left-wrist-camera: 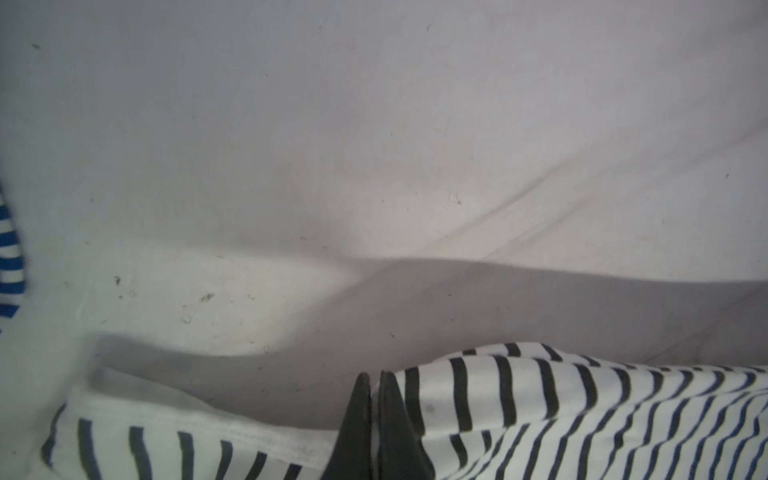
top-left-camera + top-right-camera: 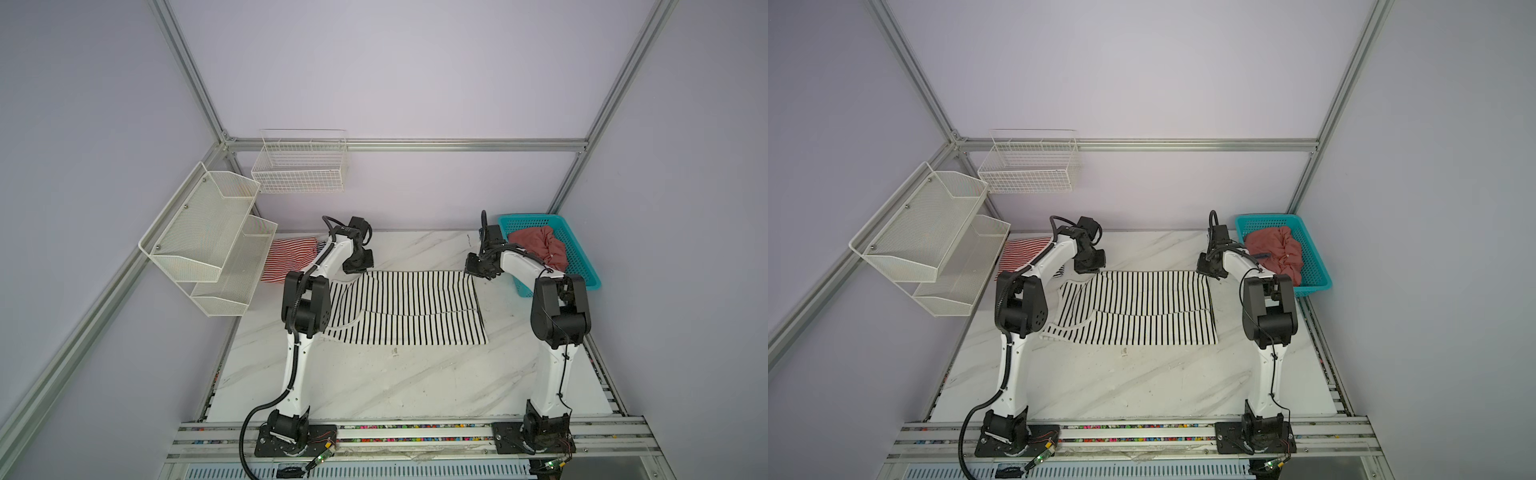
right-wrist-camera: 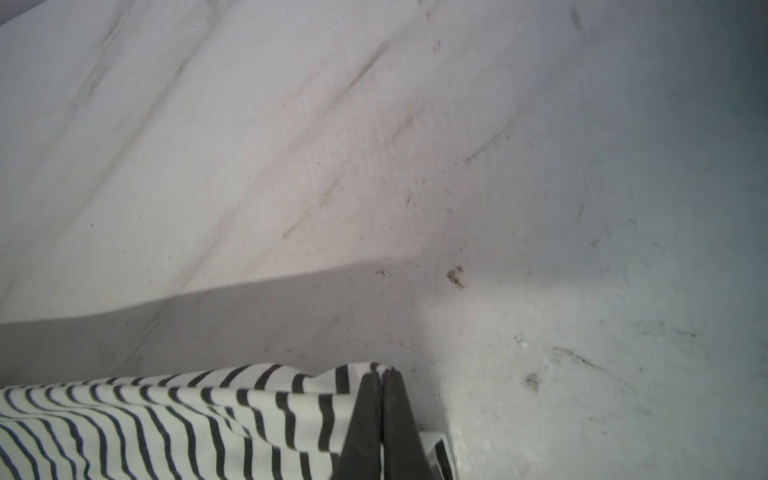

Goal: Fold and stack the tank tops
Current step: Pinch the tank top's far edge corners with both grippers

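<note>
A white tank top with black stripes (image 2: 409, 309) (image 2: 1138, 309) lies spread across the middle of the marble table, its near half doubled over. My left gripper (image 2: 360, 272) (image 1: 374, 376) is shut on its far left edge, near the neckline. My right gripper (image 2: 474, 275) (image 3: 380, 375) is shut on its far right corner, and the cloth rises a little at both grips. A red-white striped tank top (image 2: 291, 257) lies folded at the back left. A bit of navy-white striped cloth (image 1: 10, 257) shows at the edge of the left wrist view. A salmon-red tank top (image 2: 540, 247) lies bunched in the basket.
The turquoise plastic basket (image 2: 584, 270) stands at the back right, close behind my right arm. A white mesh two-tier rack (image 2: 208, 241) hangs on the left wall over the table's edge. A white wire basket (image 2: 299, 166) hangs on the back wall.
</note>
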Robot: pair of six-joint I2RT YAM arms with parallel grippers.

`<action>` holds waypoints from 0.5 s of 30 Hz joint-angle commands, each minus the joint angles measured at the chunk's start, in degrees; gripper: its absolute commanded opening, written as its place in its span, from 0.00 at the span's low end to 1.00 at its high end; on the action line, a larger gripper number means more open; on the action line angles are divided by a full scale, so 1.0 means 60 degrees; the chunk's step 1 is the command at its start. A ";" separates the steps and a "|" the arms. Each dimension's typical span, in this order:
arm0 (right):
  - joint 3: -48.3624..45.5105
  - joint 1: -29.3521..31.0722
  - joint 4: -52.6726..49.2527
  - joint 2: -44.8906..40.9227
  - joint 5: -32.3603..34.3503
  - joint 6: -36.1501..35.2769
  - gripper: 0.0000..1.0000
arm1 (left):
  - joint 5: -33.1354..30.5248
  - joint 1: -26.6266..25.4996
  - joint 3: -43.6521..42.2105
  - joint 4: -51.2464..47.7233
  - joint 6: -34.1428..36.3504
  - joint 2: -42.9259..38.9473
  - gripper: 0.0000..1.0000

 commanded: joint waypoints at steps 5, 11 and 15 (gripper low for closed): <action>-0.1236 -0.0046 0.0405 -0.1229 0.0154 -0.0081 0.00 | -0.0250 -0.0025 -0.1305 0.0366 0.0244 -0.1232 0.00; -0.2175 -0.0043 0.0604 -0.2043 0.0095 0.0005 0.00 | -0.0404 -0.0199 -0.2374 0.0636 0.0131 -0.1815 0.00; -0.2875 -0.0031 0.0686 -0.2578 0.0037 0.0078 0.00 | -0.0491 -0.0311 -0.3080 0.0777 -0.0019 -0.2146 0.00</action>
